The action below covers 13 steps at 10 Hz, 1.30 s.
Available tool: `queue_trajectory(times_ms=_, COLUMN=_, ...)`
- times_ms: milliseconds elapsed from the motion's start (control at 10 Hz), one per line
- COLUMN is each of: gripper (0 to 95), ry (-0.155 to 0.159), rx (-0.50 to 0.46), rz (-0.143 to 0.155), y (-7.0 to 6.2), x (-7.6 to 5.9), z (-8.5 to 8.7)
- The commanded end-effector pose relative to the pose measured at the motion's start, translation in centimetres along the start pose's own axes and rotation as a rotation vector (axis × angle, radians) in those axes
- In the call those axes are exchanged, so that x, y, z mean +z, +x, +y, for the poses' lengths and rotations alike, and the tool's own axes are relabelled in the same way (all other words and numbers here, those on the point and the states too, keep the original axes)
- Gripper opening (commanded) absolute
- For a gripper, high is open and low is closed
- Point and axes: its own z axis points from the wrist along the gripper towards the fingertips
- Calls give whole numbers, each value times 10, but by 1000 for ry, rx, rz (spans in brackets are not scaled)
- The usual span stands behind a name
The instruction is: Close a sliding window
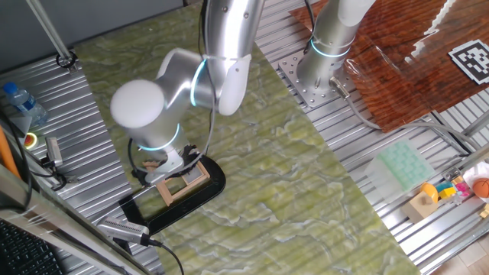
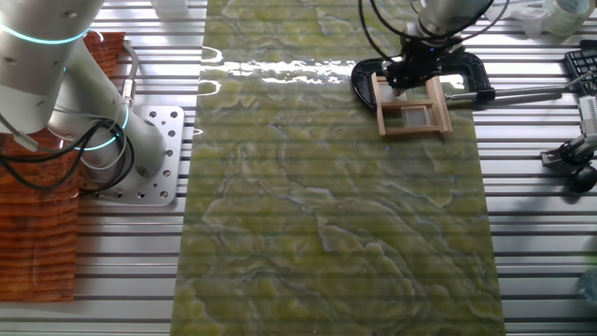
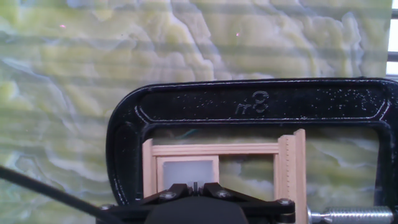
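Observation:
The sliding window (image 1: pixel 186 183) is a small light-wood frame lying inside a glossy black oblong clamp-like base (image 1: pixel 200 200) on the green marbled mat. It also shows in the other fixed view (image 2: pixel 411 110) and in the hand view (image 3: pixel 215 149). In the hand view a grey pane (image 3: pixel 186 170) fills the left half, and the mat shows through the right half. My gripper (image 3: pixel 196 185) sits right at the near edge of that pane. Its fingers are together with only a thin sliver between them. It is over the window in both fixed views (image 1: pixel 176 163) (image 2: pixel 408 78).
A second arm's base (image 1: pixel 321 76) stands on a metal plate at the back. A water bottle (image 1: pixel 21 99) and tools lie at the left. A green tray (image 1: pixel 403 164), a tan wooden block (image 1: pixel 422 206) and toys lie at the right. The clamp's screw rod (image 2: pixel 522 93) sticks out sideways.

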Motion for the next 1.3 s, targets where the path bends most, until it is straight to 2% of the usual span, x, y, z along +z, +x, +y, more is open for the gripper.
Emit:
queue_trajectory(times_ms=100, gripper=0, ry=10, rx=0, rz=-2, y=2, x=-1, z=3)
queue_trajectory(times_ms=300, gripper=0, ry=11, rx=-18, rz=-7, y=1, x=-1, z=3)
queue_trajectory(times_ms=700, gripper=0, ry=6, rx=-7, rz=3, y=1, x=-1, z=2)
queue_trajectory(times_ms=1300, gripper=0, ry=7, rx=-18, rz=-6, y=-2, x=2, z=-4)
